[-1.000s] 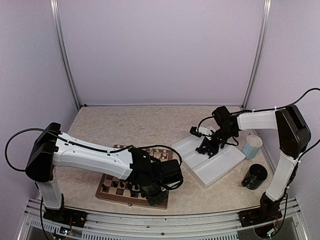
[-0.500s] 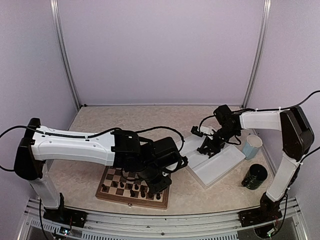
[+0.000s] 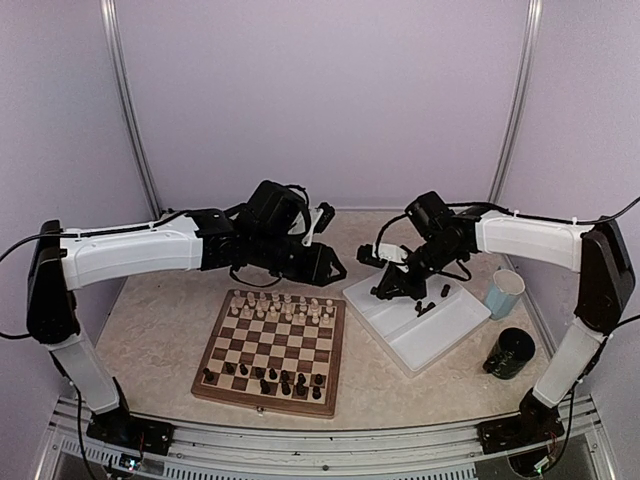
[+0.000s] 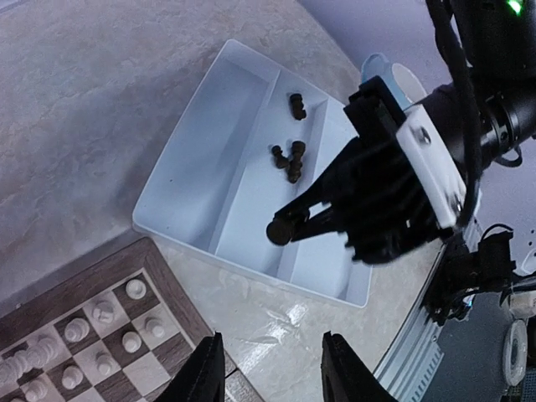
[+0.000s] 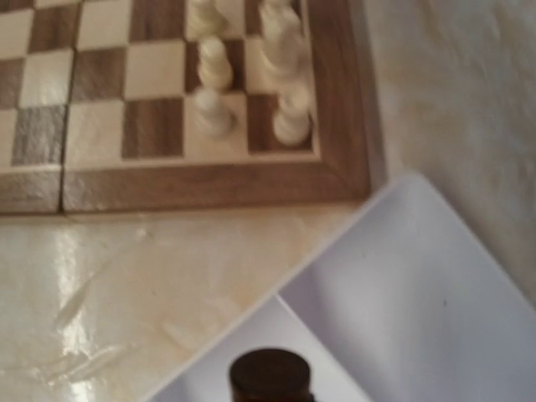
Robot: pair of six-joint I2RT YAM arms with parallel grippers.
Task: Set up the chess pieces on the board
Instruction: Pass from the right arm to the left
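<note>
The board lies at centre left, with cream chess pieces on its far rows and dark chess pieces on its near rows. My left gripper hangs open and empty above the board's far right corner; its fingertips frame bare table. My right gripper hovers over the left end of the white tray, shut on a dark piece. That piece fills the bottom of the right wrist view, where the fingers do not show. A few dark pieces lie in the tray.
A pale blue cup and a black cup stand right of the tray. Metal posts and lilac walls enclose the table. The board's corner with cream pieces lies just left of the tray.
My left arm rose from the board's near edge and swung to its far right corner. My right gripper lifted out of the tray with a dark piece and moved left.
</note>
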